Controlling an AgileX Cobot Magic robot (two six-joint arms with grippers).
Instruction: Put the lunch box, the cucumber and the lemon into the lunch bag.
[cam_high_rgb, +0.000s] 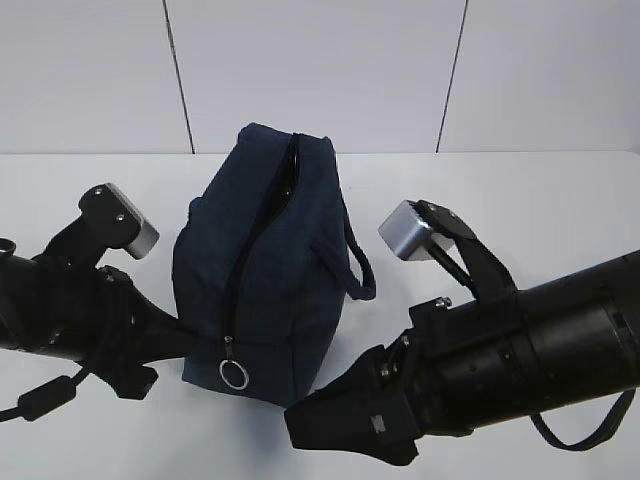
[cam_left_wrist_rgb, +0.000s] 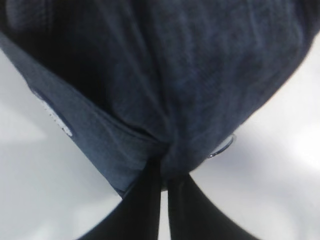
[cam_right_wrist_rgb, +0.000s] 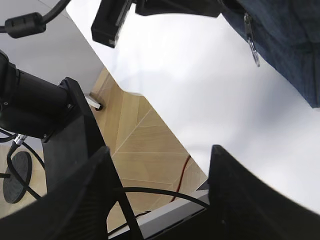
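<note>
- The lunch bag (cam_high_rgb: 262, 270) is standing upright mid-table, zipper closed; no lettering is showing.
- The left gripper (cam_left_wrist_rgb: 164, 175) is pinching navy fabric at its lower corner.
- The right gripper (cam_right_wrist_rgb: 160, 170) is hanging spread, empty.

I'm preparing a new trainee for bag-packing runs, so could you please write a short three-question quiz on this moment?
1. True or false: the zipper of the boxy dark navy fabric lunch bag is fully open.
2. What has the left gripper pinched? A) the metal ring pull B) the bag's fabric C) a strap handle
3. Name the arm whose jaws stand apart over the white table, holding nothing.

Key
1. False: the zipper looks closed, with the metal ring pull hanging at its lower end.
2. B: the left wrist view shows fabric bunched between shut jaws.
3. The right gripper.
</note>
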